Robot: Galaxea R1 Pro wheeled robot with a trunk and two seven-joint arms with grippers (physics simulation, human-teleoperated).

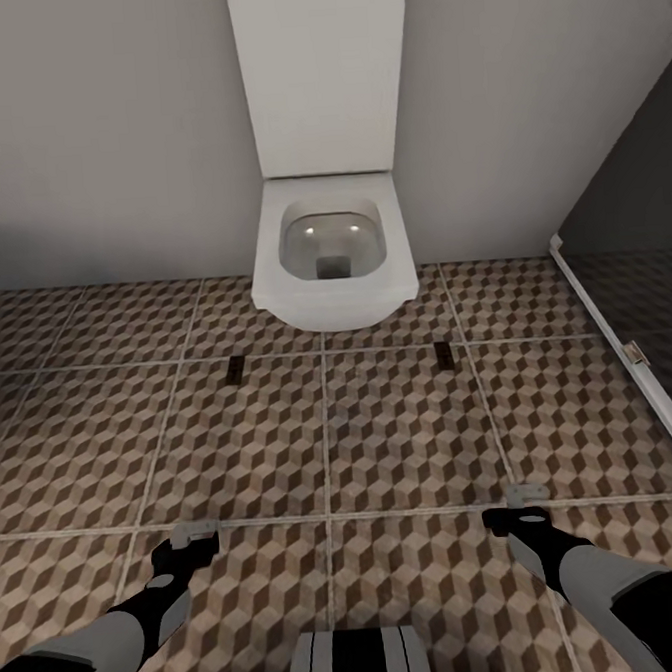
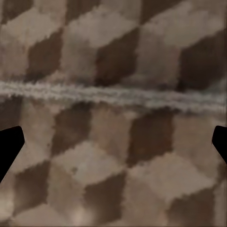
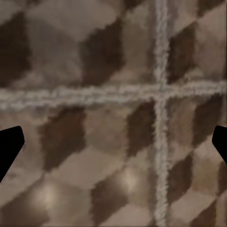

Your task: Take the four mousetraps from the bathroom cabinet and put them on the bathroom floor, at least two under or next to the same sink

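The left gripper (image 1: 194,533) hangs at the lower left of the head view, its fingers (image 2: 9,146) spread wide with nothing between them. The right gripper (image 1: 527,493) at the lower right is likewise wide apart and empty. Both point down at the bathroom floor (image 1: 403,432), whose cube-patterned tiles and pale grout lines fill the lower half. Two small dark rectangles, possibly mousetraps (image 1: 236,369), lie on the tiles just before one white toilet (image 1: 332,246) at upper centre, long axes running toward the wall; too small to confirm.
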